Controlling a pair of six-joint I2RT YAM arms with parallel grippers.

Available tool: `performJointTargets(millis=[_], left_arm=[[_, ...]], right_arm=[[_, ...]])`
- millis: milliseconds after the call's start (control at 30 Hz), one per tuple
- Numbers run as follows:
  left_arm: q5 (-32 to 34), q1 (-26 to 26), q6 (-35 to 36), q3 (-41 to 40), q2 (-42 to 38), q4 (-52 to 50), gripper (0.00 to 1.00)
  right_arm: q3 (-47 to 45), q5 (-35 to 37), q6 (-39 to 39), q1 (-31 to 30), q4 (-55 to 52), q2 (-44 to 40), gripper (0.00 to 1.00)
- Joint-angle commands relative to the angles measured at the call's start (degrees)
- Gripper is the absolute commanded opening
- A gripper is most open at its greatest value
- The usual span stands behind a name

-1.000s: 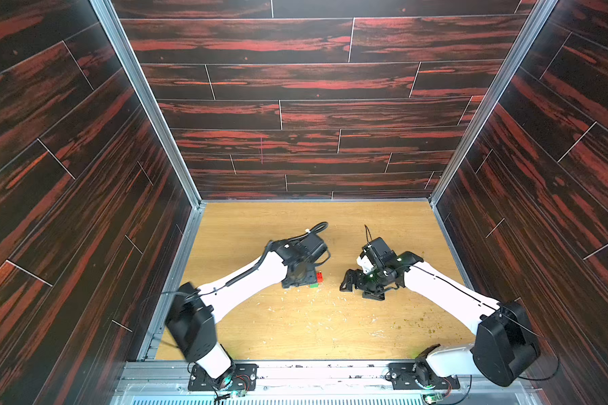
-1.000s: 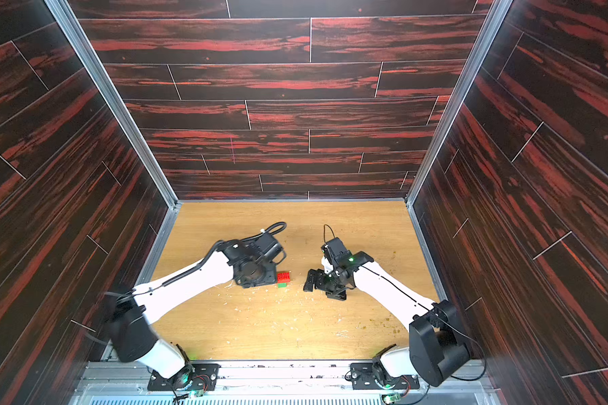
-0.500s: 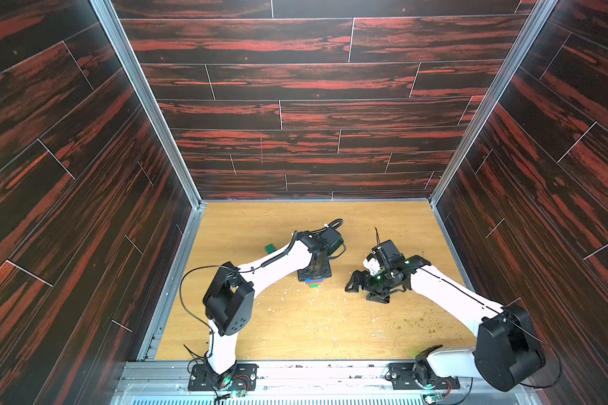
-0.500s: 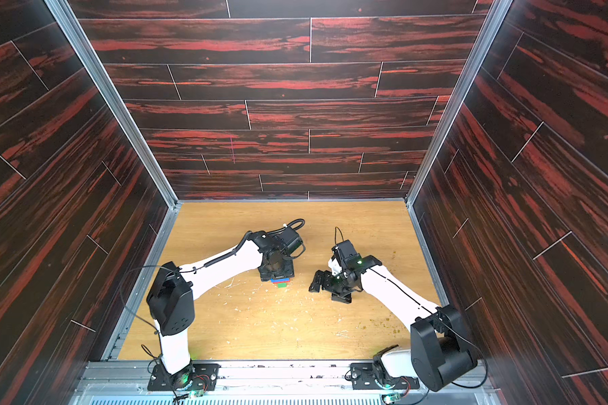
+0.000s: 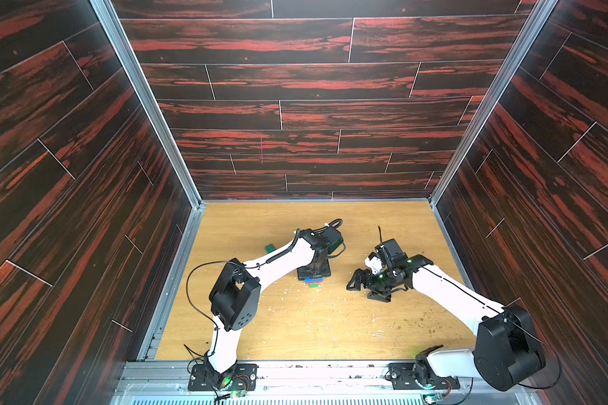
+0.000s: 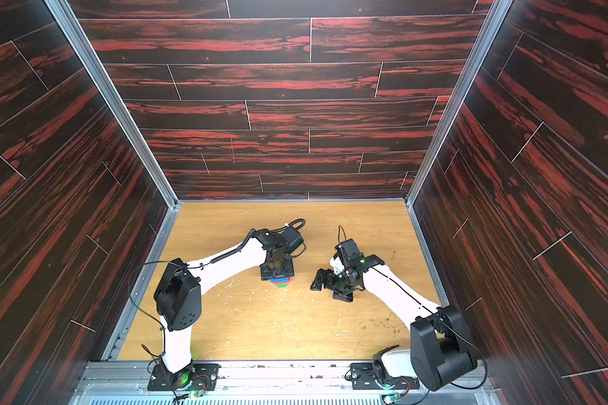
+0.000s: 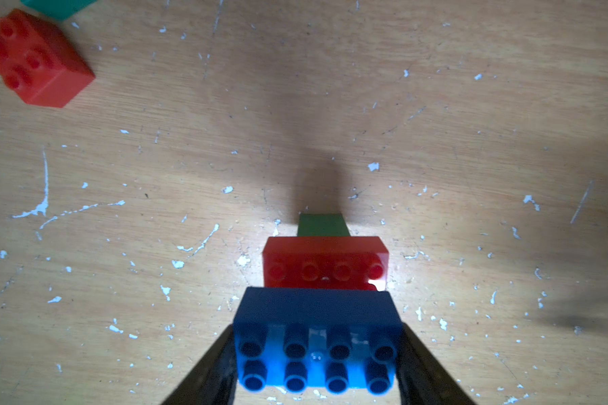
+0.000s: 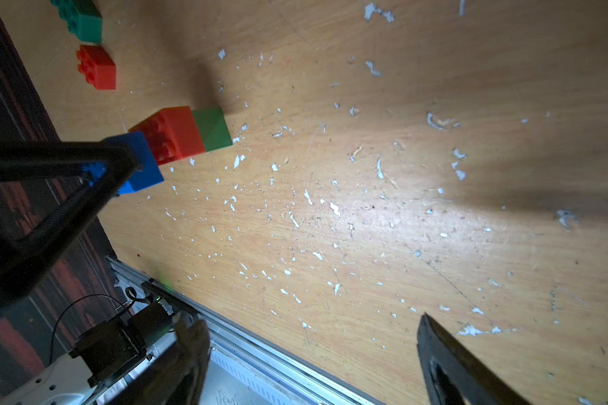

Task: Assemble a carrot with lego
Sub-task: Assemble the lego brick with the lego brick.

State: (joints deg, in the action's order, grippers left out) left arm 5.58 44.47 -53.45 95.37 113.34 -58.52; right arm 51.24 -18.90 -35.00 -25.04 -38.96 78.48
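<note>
Your carrot (image 5: 313, 280) is only partly built. It sits near the middle of the surface (image 5: 295, 333), a little left of centre, under the left wrist. From the left wrist view it is three pieces in a row: a long blue brick (image 7: 316, 336), a long red brick (image 7: 325, 263) against it, and a green piece (image 7: 323, 225) at the outer end. The right wrist view shows the green end down at the surface. You cannot tell from either view whether the blue brick is fully seated on the red one's studs.

Your left end effector (image 7: 317, 328) is pinching the blue brick across its short ends, one finger on each side.

Farther back and to the left lies a loose teal brick (image 5: 269, 248), with a small red brick (image 8: 97, 66) near it, both apart from the carrot.

Your right end effector (image 5: 355, 282) hangs to the right of the carrot, well apart from it, with its fingers spread wide and nothing between them. White flecks (image 8: 334, 208) are scattered over the wood.
</note>
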Motion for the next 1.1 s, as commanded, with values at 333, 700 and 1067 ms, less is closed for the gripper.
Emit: performJointTargets(millis=[333,700,1067], left_arm=[[0.29,-1.23,1.42,2.34,0.67,-1.91,0.46],[-0.66,-1.23,2.21,3.9,2.5,-2.55,0.46],[-1.37,-1.23,1.95,3.33,3.21,-1.77,0.45]], right_arm=[[0.67,-0.62,0.85,1.02,-0.37,0.74,0.93],[0.96,-0.62,0.68,1.28,-0.24,1.43,0.93],[0.92,-0.61,0.68,1.42,-0.24,1.68,0.93]])
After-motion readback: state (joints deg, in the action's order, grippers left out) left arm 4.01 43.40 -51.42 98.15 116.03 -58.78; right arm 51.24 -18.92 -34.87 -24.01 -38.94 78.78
